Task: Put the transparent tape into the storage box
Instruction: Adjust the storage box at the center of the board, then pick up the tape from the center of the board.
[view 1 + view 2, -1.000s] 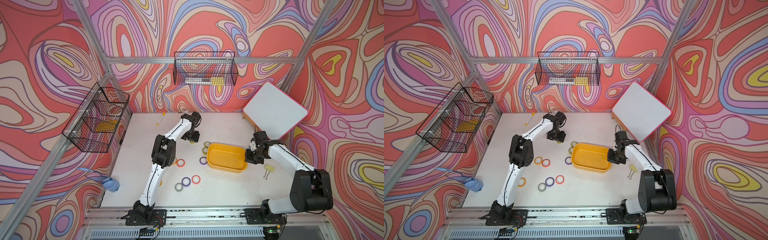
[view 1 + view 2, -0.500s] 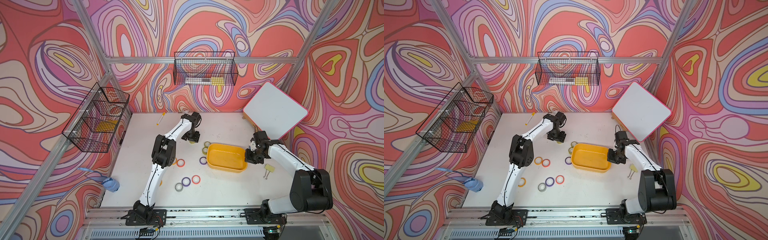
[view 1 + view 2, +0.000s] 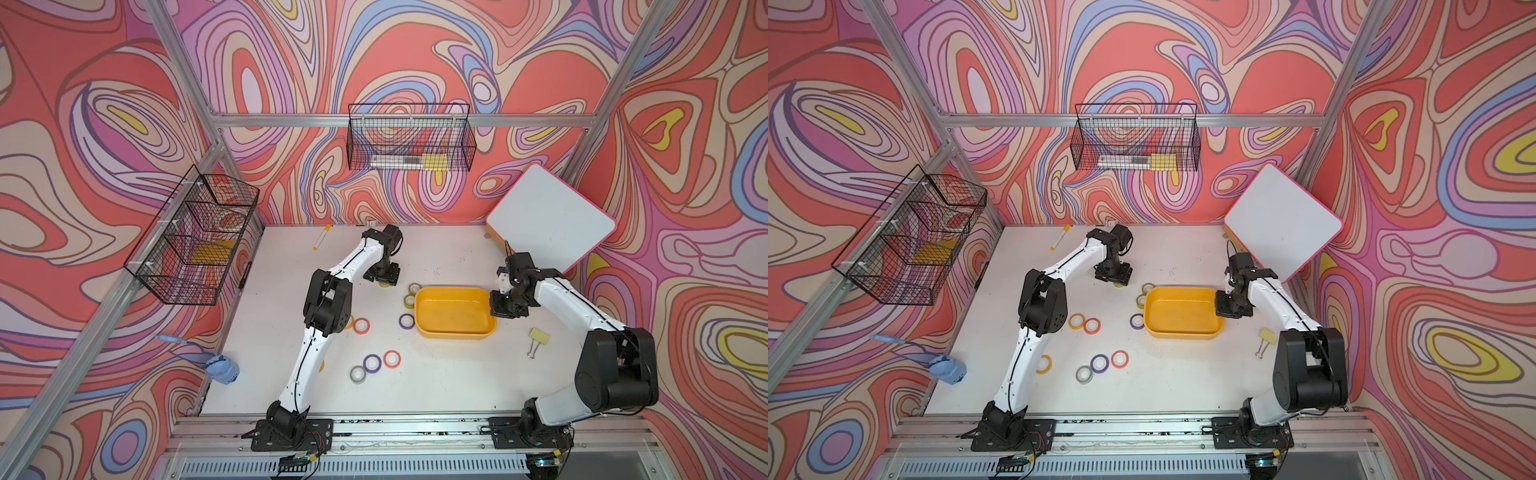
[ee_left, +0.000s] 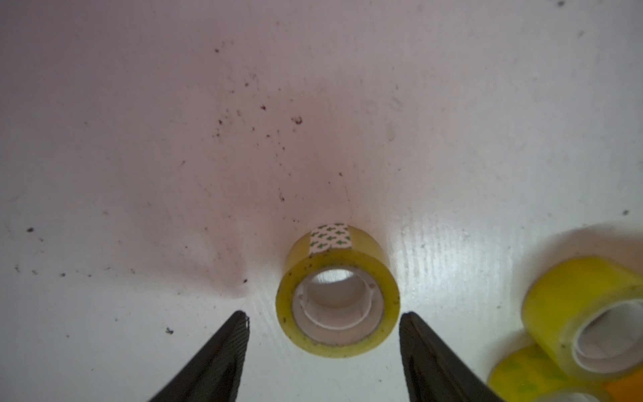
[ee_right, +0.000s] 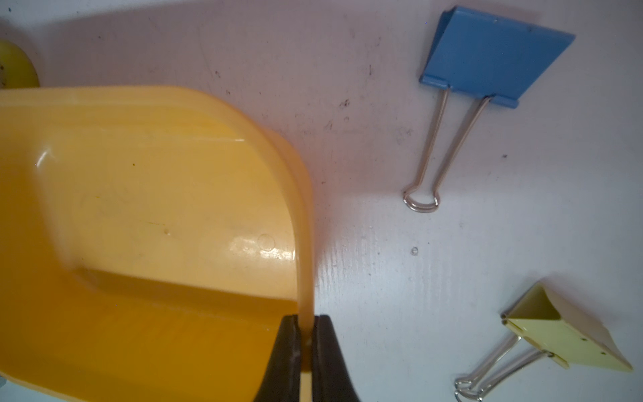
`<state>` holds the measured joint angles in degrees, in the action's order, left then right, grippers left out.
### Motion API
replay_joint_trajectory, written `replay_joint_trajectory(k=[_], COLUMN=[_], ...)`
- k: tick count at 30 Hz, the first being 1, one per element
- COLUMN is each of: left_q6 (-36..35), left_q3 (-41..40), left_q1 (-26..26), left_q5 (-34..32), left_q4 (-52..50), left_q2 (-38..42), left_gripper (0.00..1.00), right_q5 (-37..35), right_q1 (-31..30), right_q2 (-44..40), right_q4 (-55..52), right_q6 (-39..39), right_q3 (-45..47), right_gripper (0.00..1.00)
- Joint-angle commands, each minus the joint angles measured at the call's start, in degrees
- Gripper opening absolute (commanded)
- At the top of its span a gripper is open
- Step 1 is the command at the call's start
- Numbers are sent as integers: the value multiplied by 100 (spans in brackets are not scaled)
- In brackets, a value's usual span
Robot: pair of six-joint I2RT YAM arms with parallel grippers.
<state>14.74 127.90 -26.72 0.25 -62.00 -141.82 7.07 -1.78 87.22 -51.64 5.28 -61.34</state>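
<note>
White desk (image 3: 457, 386) carries the whole work area, and I read it first in both top views. A white board with a pink edge (image 3: 548, 220) leans at the far right corner. The left arm (image 3: 332, 266) reaches toward the far centre of the desk; the right arm (image 3: 569, 303) bends in toward the right end of the storage box (image 3: 457, 332). The storage box sits right of centre on the desk, and I see nothing inside it. In the right wrist view the right jaws are clamped on the box (image 5: 156, 191): one pad is inside the end wall and one outside, with the rim pinched between them. The transparent tape (image 4: 337, 264) lies flat on the desk, core opening upward, outside the box and beyond its far left corner. In the left wrist view the left jaws stand apart, and the fingertips (image 4: 240, 334) flank the roll with a gap on each side, touching nothing. Two more transparent rolls (image 3: 414, 287) (image 3: 409, 301) lie just beside the left end of the box. Coloured tape rolls (image 3: 372, 362) are scattered on the near half of the desk. A blue binder clip (image 5: 487, 59) and a yellow binder clip (image 5: 563, 337) lie on the desk to the right of the box.
</note>
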Motion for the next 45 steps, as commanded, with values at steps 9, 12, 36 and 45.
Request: replay_joint_trajectory(k=[9, 12, 36, 45], left_q6=[-227, -210, -122, -53], left_q3=[20, 33, 40, 304], left_q1=[-22, -25, -19, -78], left_q5=[76, 126, 168, 36], left_q4=[3, 3, 20, -48], left_q2=[67, 51, 32, -129], left_gripper=[73, 73, 71, 67], right_q5=[260, 179, -401, -120], right_q1=[27, 23, 23, 20], right_q2=[-523, -616, -590, -681], right_q4=[-97, -76, -363, -303], right_q6=[-457, -406, 512, 772], right_q3=[182, 202, -451, -422], right_gripper=[4, 3, 39, 33])
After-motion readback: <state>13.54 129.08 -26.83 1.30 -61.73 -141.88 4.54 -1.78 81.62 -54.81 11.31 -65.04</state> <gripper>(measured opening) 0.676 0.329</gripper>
